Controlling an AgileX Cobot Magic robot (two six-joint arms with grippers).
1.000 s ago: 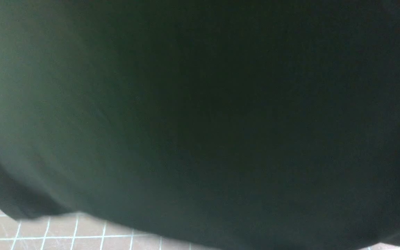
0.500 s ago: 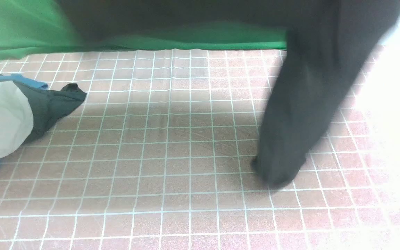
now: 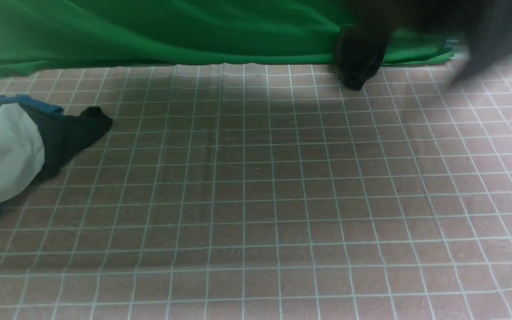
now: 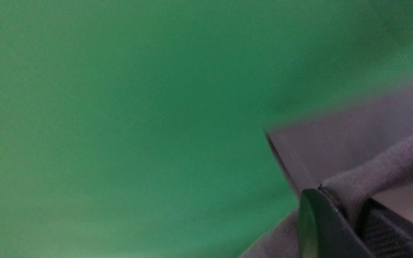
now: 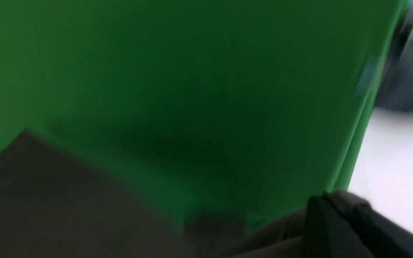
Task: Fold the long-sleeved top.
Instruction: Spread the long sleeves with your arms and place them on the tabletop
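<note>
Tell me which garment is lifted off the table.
The black long-sleeved top, dangling far right; the white garment and dark grey garment lie at left on the table.

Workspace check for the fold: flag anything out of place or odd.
The long-sleeved top hangs lifted, mostly above the front view, one cuff dangling near the far edge of the table. At the left edge a white garment lies crumpled over a dark grey garment. Nothing looks damaged.
</note>
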